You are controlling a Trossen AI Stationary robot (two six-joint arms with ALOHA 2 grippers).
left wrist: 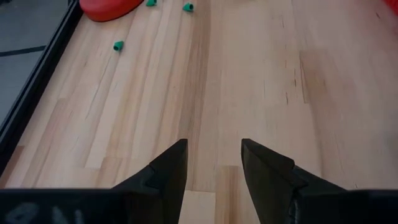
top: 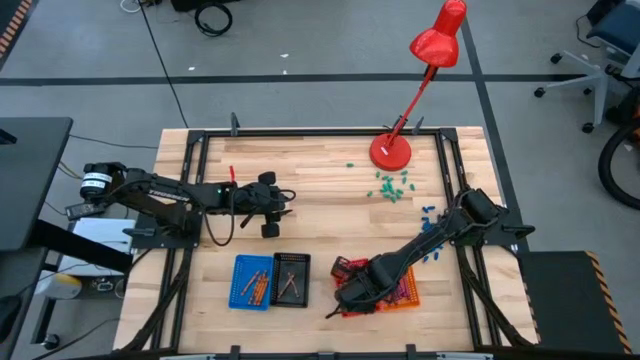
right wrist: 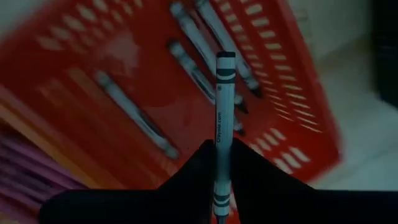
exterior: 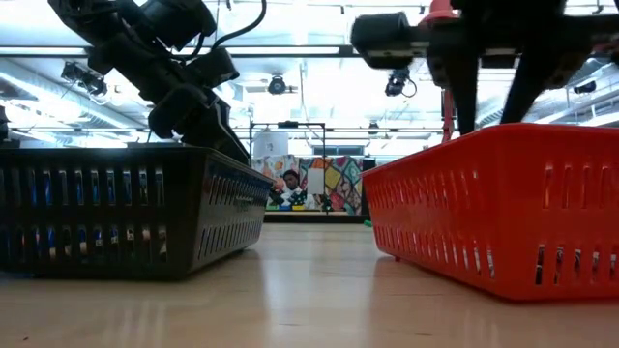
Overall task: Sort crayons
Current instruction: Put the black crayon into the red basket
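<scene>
right claw clamps a light, brittle grey crayon near its lower end above the red basket; left claw stands apart.

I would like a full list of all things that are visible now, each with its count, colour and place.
lamp: one, red, far side of the table.
green bits: several, near the lamp base.
blue chunks: a few, table's right side.
blue basket: one, near edge, holds orange crayons.
black basket: one, beside the blue one.
red basket: one, under the right arm, holds grey crayons.
grey crayon: one, between the right fingers.
left gripper: open, over bare wood.
right gripper: shut on the grey crayon, above the red basket.
</scene>
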